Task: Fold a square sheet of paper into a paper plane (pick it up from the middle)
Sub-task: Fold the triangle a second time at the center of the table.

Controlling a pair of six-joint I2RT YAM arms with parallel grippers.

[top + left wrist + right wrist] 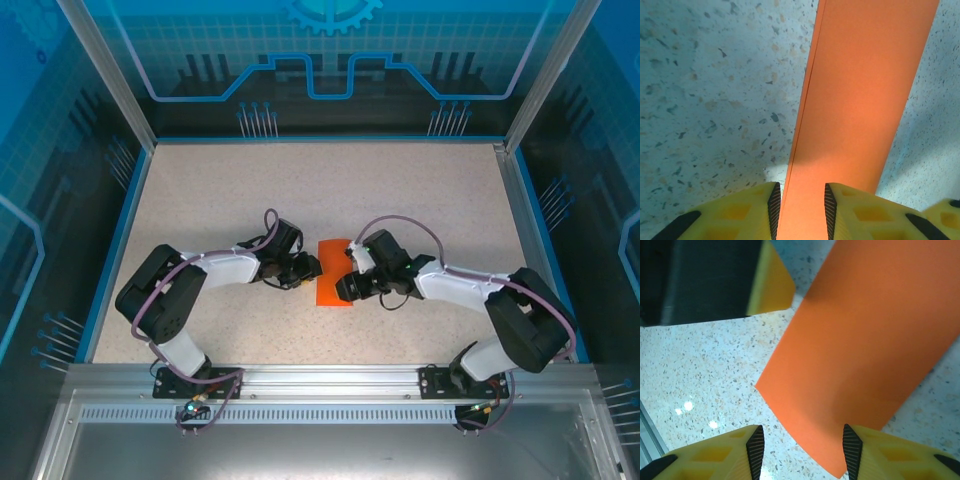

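Observation:
The square sheet of paper (pixel 335 274) is bright orange and folded into a narrow upright rectangle, lying flat on the speckled table between the two arms. My left gripper (pixel 306 269) is at its left edge. In the left wrist view the orange strip (pixel 860 95) runs away from between the open left gripper (pixel 802 210); a layered edge shows along its left side. My right gripper (pixel 351 284) is at the paper's right side. In the right wrist view a corner of the paper (pixel 865 350) reaches between the open right gripper (pixel 802 450), slightly curved.
The speckled table (pixel 220 200) has a blue border and glass walls on three sides. A metal rail (pixel 320 380) with both arm bases runs along the near edge. A yellow finger of the left gripper (pixel 771 285) shows close to the paper in the right wrist view.

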